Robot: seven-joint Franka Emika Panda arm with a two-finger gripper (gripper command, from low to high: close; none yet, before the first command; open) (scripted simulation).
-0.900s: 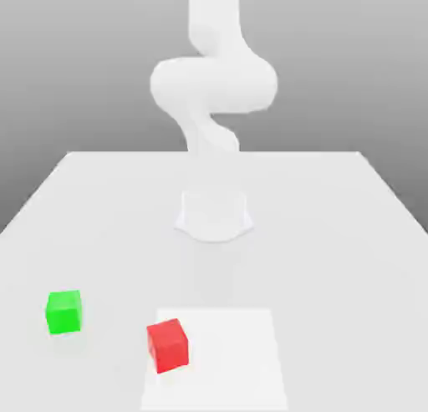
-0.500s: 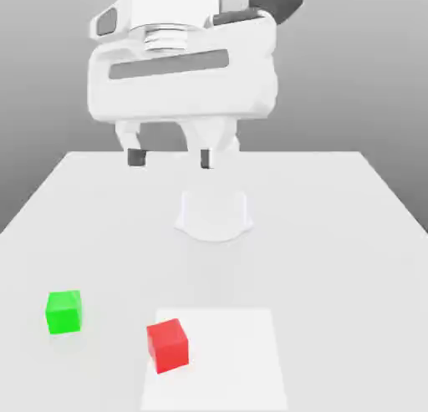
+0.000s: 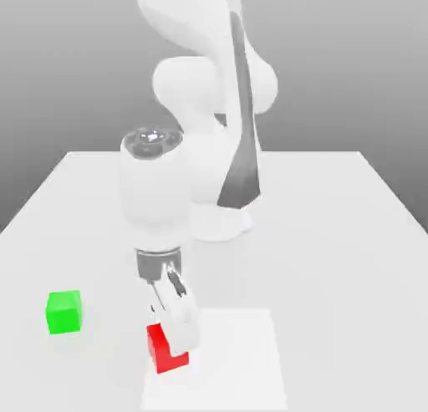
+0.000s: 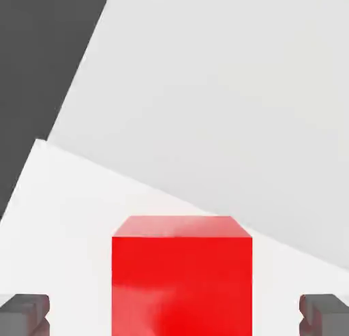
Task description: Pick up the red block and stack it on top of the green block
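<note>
**Hovering over the red block with jaws spread**

Hanging low over the table (image 3: 334,235), the gripper (image 3: 178,331) is pointing down at the red block (image 3: 167,352), its white hand covering part of the cube's upper face in the exterior view. In the hand view the red block (image 4: 181,277) is sitting between the two dark fingertips (image 4: 24,313), with a clear gap on either side, so the fingers are standing wide apart and touching nothing. The block is resting on a paler square patch (image 3: 242,360) of the table, near that patch's edge on the exterior view's left. The green block (image 3: 64,311) is lying on the table well apart from the red one, further toward the exterior view's left.
</note>
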